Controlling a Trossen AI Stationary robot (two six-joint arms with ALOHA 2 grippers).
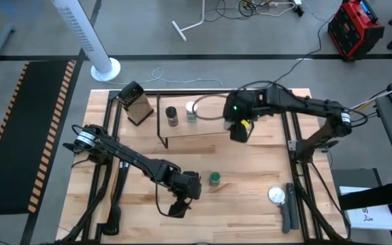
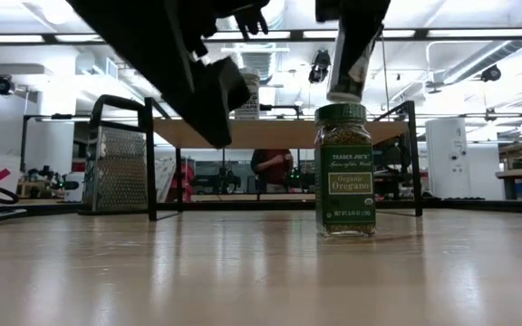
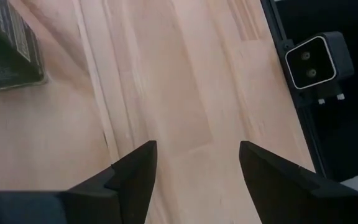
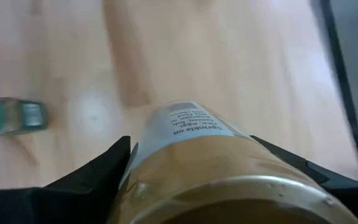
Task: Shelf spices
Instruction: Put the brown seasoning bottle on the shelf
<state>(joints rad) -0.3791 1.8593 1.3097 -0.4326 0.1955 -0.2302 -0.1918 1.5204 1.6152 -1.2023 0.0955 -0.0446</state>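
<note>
My right gripper (image 1: 240, 131) is shut on the tan jar (image 4: 185, 134) and holds it in the air near the shelf's (image 1: 203, 136) front edge. In the low view the jar (image 2: 352, 68) hangs above the level of the shelf's wooden top board (image 2: 243, 133). The dark-lidded jar (image 1: 172, 116) and the white-lidded jar (image 1: 191, 112) stand upright on the shelf. The green-lidded oregano jar (image 2: 344, 172) stands on its base on the table (image 1: 250, 170). My left gripper (image 3: 197, 149) is open and empty above the table, just on the near-left side of the green-lidded jar (image 1: 214, 179). My right gripper pinches the tan jar's body between its two fingers, one finger (image 4: 104, 168) on each side, near the lid end (image 4: 229, 193). The fingers come from above, pointing down along the jar. The jar is lifted clear and hangs base-down, slightly tilted.
A boxy metal grater (image 1: 136, 103) stands at the shelf's left end. A round silver disc (image 1: 275, 195) lies near the table's near right corner. The low camera (image 3: 316, 59) sits at the table's near edge. Bare table lies between the shelf and the green-lidded jar.
</note>
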